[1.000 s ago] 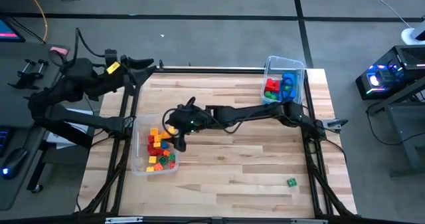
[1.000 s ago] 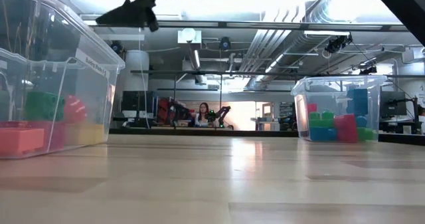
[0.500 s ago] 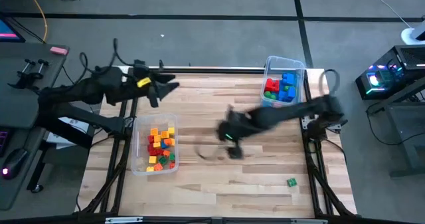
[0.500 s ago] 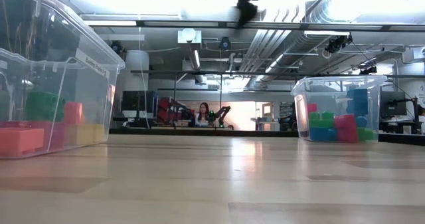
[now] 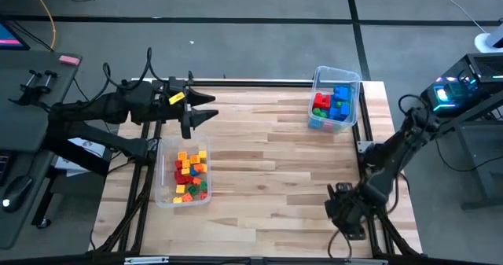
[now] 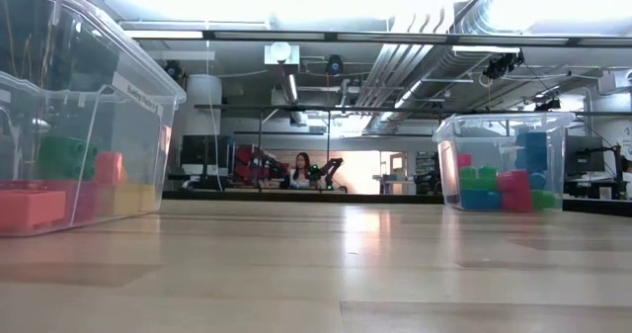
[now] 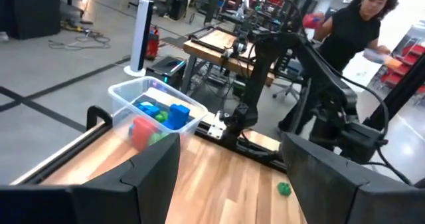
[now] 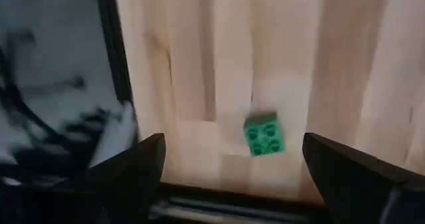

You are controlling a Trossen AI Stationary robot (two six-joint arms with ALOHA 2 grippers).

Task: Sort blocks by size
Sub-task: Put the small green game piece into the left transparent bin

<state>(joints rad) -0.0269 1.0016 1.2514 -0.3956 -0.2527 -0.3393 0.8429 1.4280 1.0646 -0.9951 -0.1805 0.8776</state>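
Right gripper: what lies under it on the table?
Under the right gripper, jaws open, a single green block lies studs-up on the table. In the high view the arm covers it.

A green block [image 8: 264,135] lies on the wooden table [image 8: 199,51] between the right hand's [image 8: 229,177] spread fingers

We see small mixed-colour blocks [image 5: 189,174] heaped in the left bin [image 5: 163,200], larger ones [image 5: 332,104] in the far-right bin [image 5: 317,76], one green block [image 8: 264,135] loose well apart from both.
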